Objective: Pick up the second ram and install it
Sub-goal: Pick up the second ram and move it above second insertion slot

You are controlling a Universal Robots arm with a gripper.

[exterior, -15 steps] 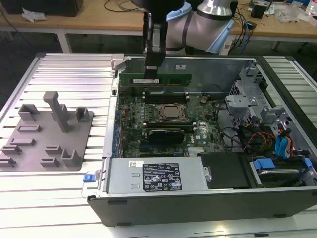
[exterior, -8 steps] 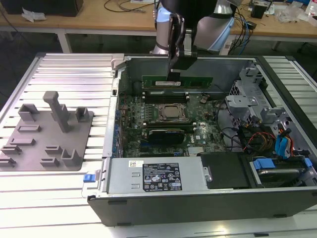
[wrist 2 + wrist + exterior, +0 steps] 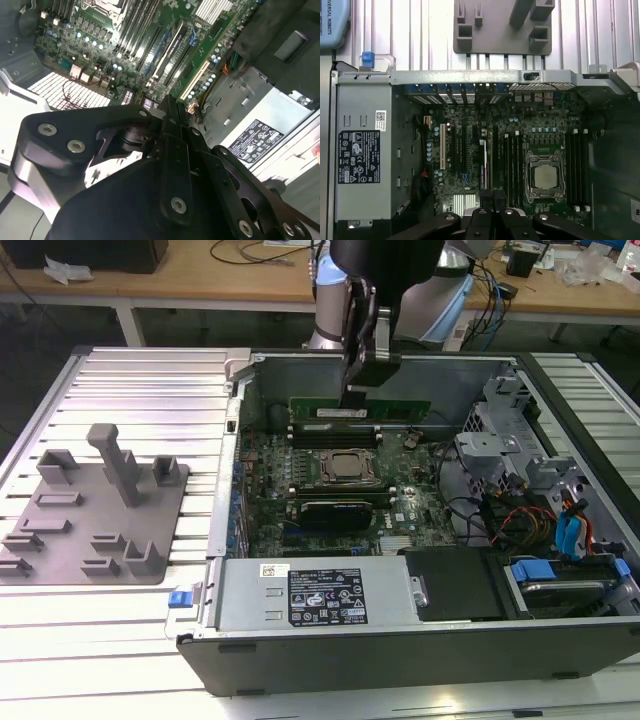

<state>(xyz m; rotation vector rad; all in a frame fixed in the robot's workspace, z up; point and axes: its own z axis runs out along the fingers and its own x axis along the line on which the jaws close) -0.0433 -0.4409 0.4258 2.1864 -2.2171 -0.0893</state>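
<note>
The second ram (image 3: 400, 408) is a long green stick with a white label. It hangs level above the open computer's motherboard (image 3: 300, 465), apart from the board. My gripper (image 3: 357, 392) comes down from above and is shut on the stick's top edge near its middle. In the first wrist view my gripper (image 3: 492, 197) hovers over the long black memory slots (image 3: 512, 165) beside the processor socket (image 3: 543, 176). The second wrist view has the gripper's black linkage (image 3: 170, 112) in front, the stick showing past the tips, with the motherboard beyond it.
A grey fixture plate (image 3: 100, 510) with upright blocks lies on the ribbed table at the exterior view's left. The case holds a labelled power supply (image 3: 320, 595) at the front and drive bays with cables (image 3: 540, 520) at the right.
</note>
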